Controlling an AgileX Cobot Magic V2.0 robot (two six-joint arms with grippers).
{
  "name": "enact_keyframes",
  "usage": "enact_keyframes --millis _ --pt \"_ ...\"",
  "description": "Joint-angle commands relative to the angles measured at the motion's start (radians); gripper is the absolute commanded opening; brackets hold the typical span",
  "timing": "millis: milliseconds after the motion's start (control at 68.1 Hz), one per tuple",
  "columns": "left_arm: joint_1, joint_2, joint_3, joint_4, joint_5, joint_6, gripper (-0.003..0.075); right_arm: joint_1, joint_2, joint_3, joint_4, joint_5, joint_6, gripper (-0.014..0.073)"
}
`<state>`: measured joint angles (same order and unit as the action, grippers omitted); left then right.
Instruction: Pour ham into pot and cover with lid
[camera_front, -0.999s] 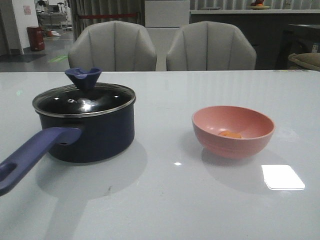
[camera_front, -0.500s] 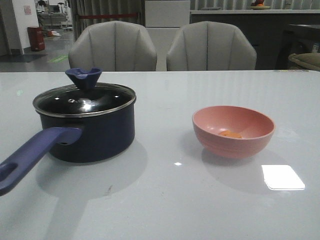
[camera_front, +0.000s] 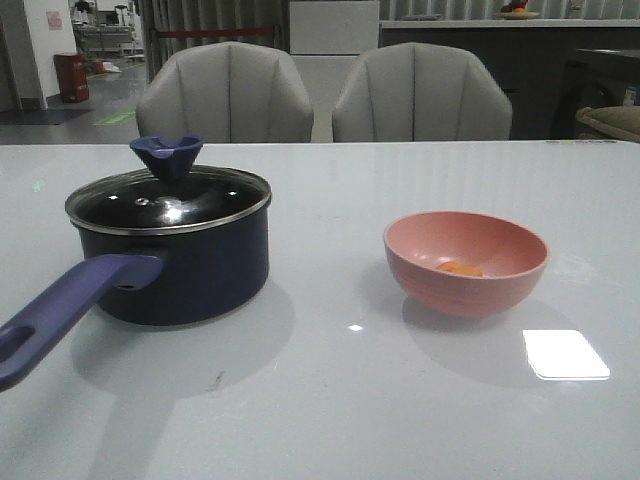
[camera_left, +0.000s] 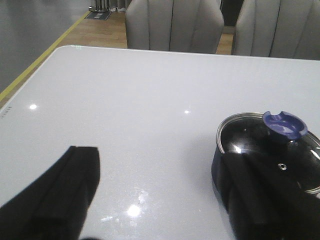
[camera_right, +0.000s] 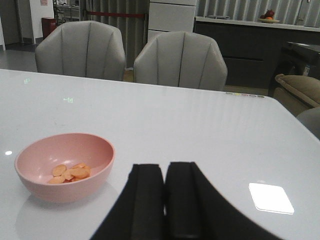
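Sitting unlabelled: lidded pot (camera_front: 175, 265), ham (camera_front: 460, 268)

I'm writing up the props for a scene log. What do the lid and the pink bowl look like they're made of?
The lid: apparently clear glass in a shiny metal rim, with glints and see-through darkness below; its blue knob looks matte, maybe silicone or plastic. The pink bowl: an opaque, matte, even pink, probably plastic or melamine, though ceramic can't be ruled out.

Navy pot (camera_front: 190, 275), pink bowl (camera_front: 466, 262), orange ham (camera_right: 71, 173), white table (camera_front: 330, 400).
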<state>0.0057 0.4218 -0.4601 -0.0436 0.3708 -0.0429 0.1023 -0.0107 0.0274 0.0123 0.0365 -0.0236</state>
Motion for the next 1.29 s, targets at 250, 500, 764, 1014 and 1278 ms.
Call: enact_keyframes --millis 250,500,764,1014,1278 --pt "0.001 0.028 -0.063 -0.013 -0.027 -0.009 0.0605 -0.005 -0.020 -0.006 -0.012 -0.085 0.001 0.0149" --pt "0.001 0.226 -0.275 -0.006 0.199 -0.004 0.0606 -0.005 -0.020 -0.006 -0.012 -0.085 0.001 0.0149" --pt "0.001 0.514 -0.486 -0.022 0.332 -0.004 0.0606 -0.005 -0.020 -0.006 -0.012 -0.085 0.001 0.0149" --pt "-0.130 0.783 -0.707 -0.024 0.452 -0.003 0.0606 -0.005 -0.020 -0.006 -0.012 -0.085 0.001 0.0149" --pt "-0.322 1.062 -0.944 0.029 0.470 -0.094 0.0606 -0.005 -0.020 -0.006 -0.012 -0.085 0.001 0.0149"
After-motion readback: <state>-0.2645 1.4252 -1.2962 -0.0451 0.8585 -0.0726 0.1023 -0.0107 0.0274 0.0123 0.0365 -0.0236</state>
